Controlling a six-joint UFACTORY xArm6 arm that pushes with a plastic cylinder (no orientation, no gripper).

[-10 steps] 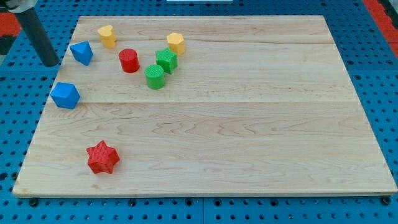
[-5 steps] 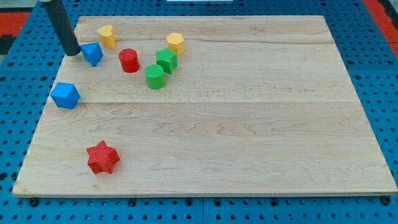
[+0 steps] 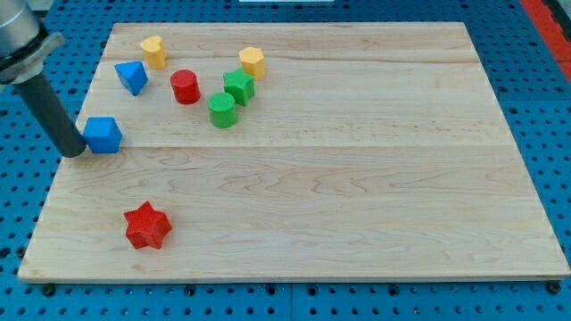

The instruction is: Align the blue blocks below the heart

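Observation:
The yellow heart (image 3: 153,51) lies near the view's top left of the wooden board (image 3: 357,178). A blue triangular block (image 3: 132,77) sits just below it, slightly to the left. A second blue block (image 3: 103,135), cube-like, lies lower at the board's left edge. My tip (image 3: 73,152) touches the left side of this lower blue block, with the rod leaning up to the view's top left.
A red cylinder (image 3: 185,86), a green star-like block (image 3: 238,86), a green cylinder (image 3: 222,110) and a yellow hexagon (image 3: 252,61) cluster right of the heart. A red star (image 3: 147,225) lies at the lower left. Blue pegboard (image 3: 27,223) surrounds the board.
My tip nudged the upper blue block right, then dropped down to the lower blue block's left side. That lower block has shifted a little to the right and turned.

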